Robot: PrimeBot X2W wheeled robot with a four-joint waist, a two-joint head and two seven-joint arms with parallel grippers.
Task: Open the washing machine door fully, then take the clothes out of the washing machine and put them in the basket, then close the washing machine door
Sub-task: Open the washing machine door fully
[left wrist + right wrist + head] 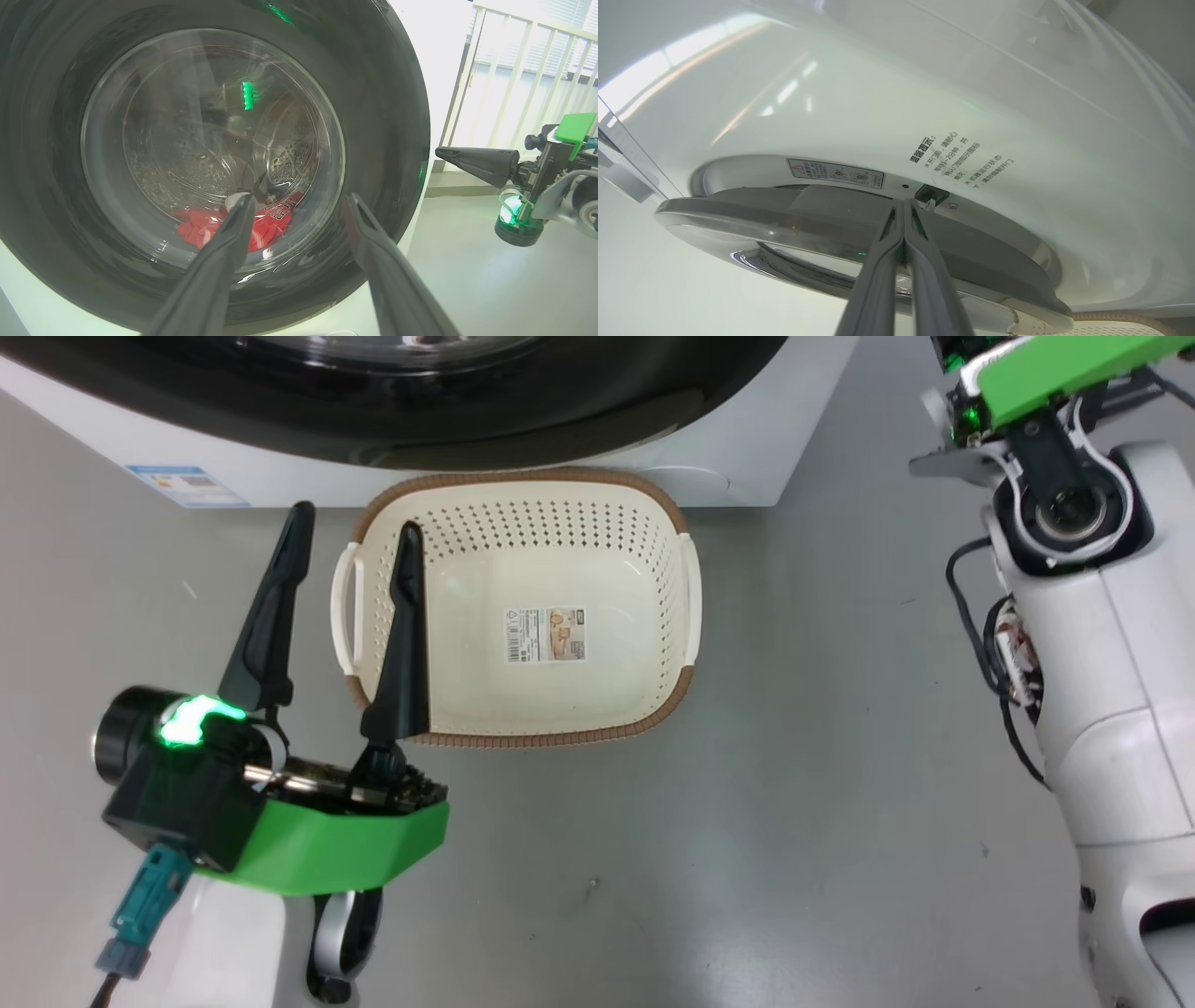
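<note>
**Both grippers at the washer door**

The washing machine door (pixel 373 116) faces the left gripper (pixel 298 198), whose jaws are spread wide and hold nothing. The clothes (pixel 275 219) lie behind the glass, just past one fingertip. The right gripper (pixel 903 203), fingers pressed together on nothing, points its tips at the door's edge beside the latch slot (pixel 931 193). The basket (pixel 523 485) sits under the left jaws, just beside the washing machine (pixel 747 448).

The left gripper (pixel 357 518) has long, dark, tapered fingers (pixel 271 616), a bright green cover (pixel 327 845) and a teal plug (pixel 145 901); black cables (pixel 971 644) loop along the white right arm (pixel 1120 728).
</note>
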